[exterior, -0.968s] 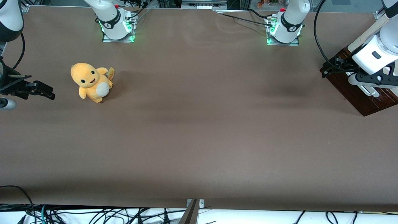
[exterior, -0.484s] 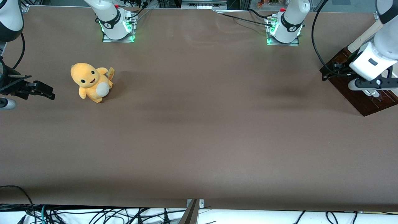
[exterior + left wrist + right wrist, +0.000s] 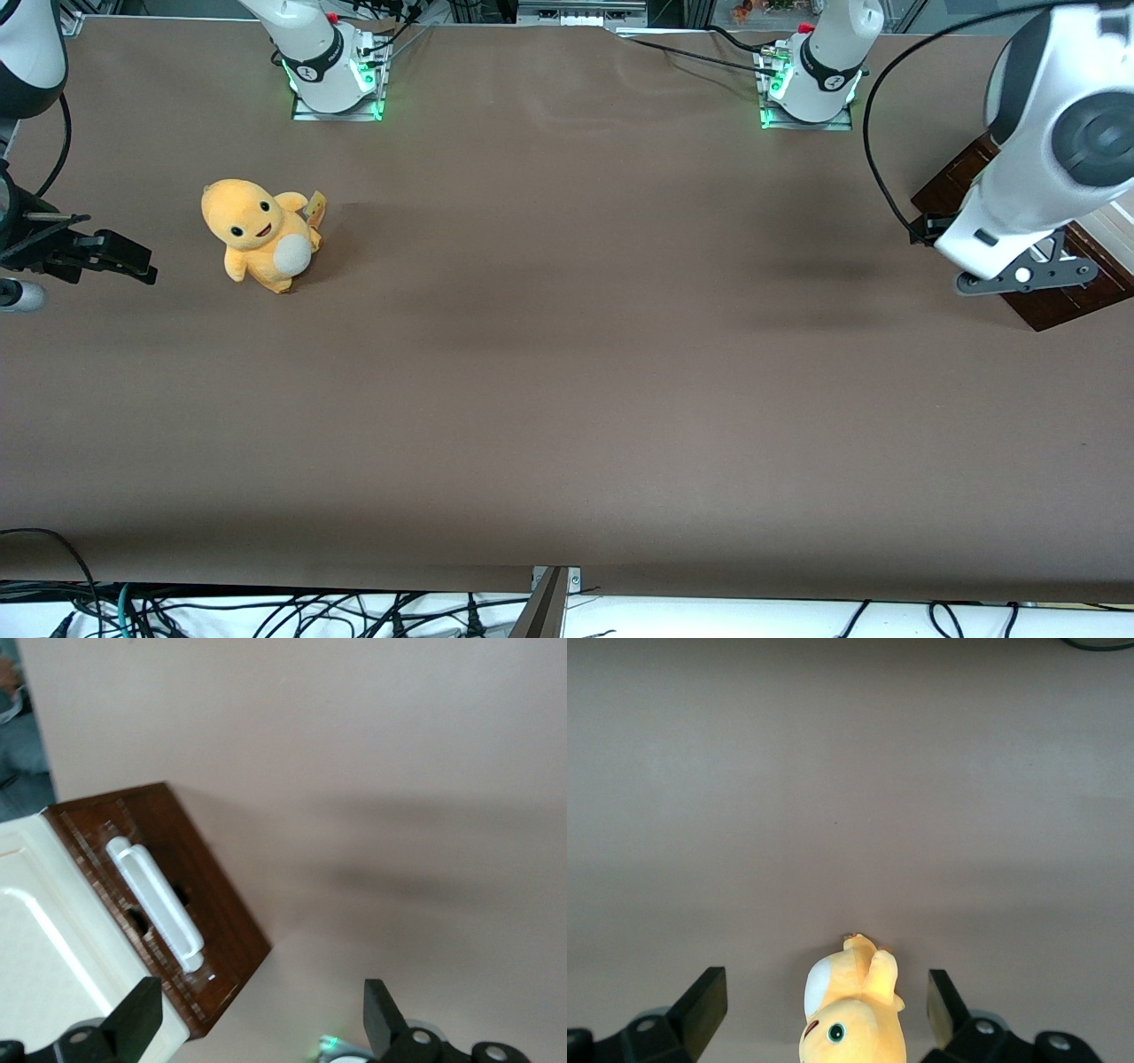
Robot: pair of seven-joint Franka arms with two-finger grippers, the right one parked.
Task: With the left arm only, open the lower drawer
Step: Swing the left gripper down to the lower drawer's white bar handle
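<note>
With its jaws spread wide and holding nothing, the gripper [image 3: 257,1023] hangs just off the drawer's [image 3: 190,904] dark front and pale handle [image 3: 155,904], the white left arm [image 3: 1045,133] bent over it at the working arm's end of the table [image 3: 567,354].

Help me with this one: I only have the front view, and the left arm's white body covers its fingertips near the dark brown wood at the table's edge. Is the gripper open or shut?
Observer: Open. In the left wrist view the gripper has its fingers wide apart with nothing between them.
Operator: Is either finger on a handle?
Observer: No. The whitish bar handle on the lower drawer is bare, and both fingers are clear of it.
Operator: Anything next to that dark front?
Observer: A cream panel adjoins it along one edge.
</note>
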